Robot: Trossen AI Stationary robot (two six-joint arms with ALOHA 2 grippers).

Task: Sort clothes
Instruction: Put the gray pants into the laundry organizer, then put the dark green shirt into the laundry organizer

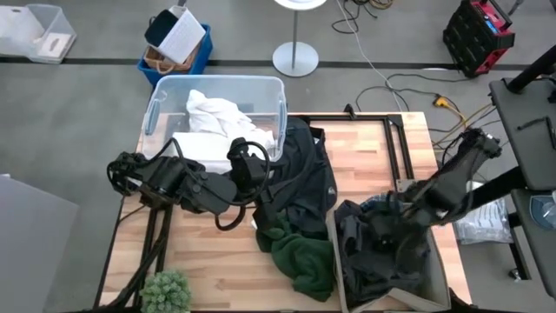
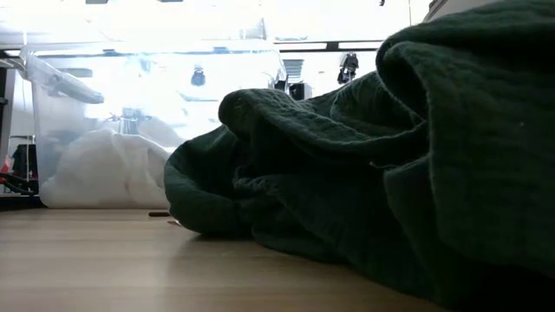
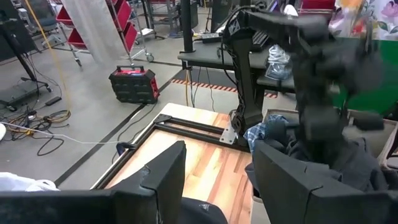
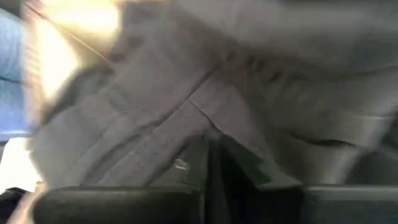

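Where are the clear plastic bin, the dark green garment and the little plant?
clear plastic bin [image 1: 217,82]: high view, far rim.
dark green garment [image 1: 300,256]: high view, middle of the crumpled heap.
little plant [image 1: 166,291]: high view, centre of the leaves.

Grey floor [image 1: 78,113] (cables, red toolbox [image 3: 134,84])

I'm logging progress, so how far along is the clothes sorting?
Roughly midway. White clothes lie in the clear bin, dark ones in the cardboard box. The right gripper is down in that box; the left gripper hovers open. Dark green and black garments remain on the table.
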